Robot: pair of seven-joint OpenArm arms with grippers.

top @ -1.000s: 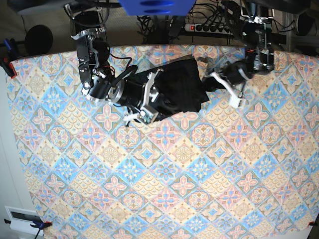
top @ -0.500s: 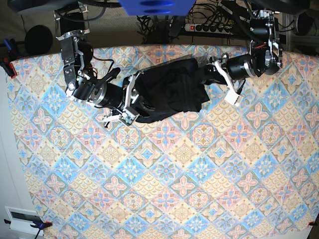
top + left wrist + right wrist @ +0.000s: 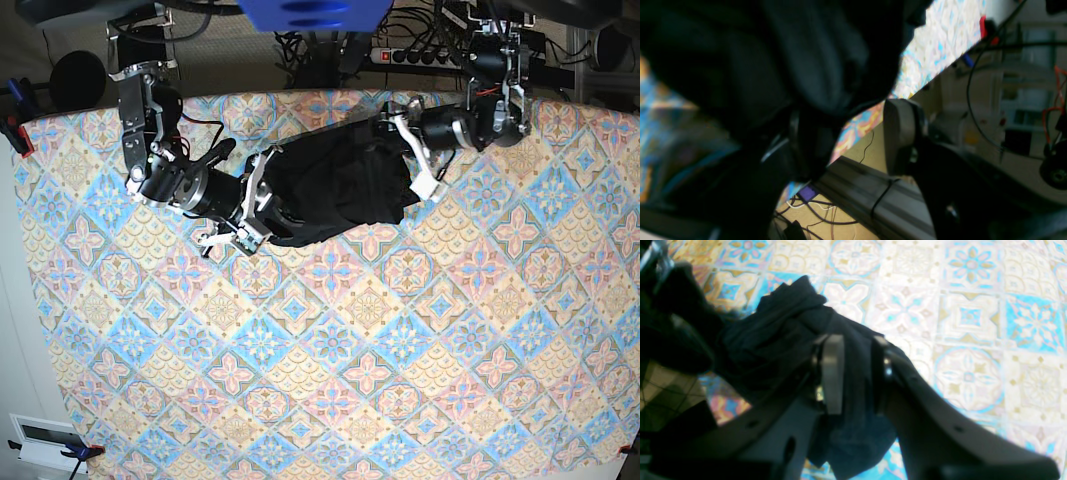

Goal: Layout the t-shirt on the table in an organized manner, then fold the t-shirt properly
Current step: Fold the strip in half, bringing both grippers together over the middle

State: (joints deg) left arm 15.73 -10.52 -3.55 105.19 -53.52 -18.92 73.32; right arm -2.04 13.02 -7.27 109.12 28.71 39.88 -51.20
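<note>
One black long-sleeved t-shirt [image 3: 340, 190] lay bunched between the two grippers on the patterned table [image 3: 400, 380]; the right gripper [image 3: 853, 373] stood part open over it, pinching nothing. The left gripper [image 3: 410, 160] stood at the shirt's far edge with its two fingers part open, gripping nothing; fabric draped just beside one finger [image 3: 903, 133].
</note>
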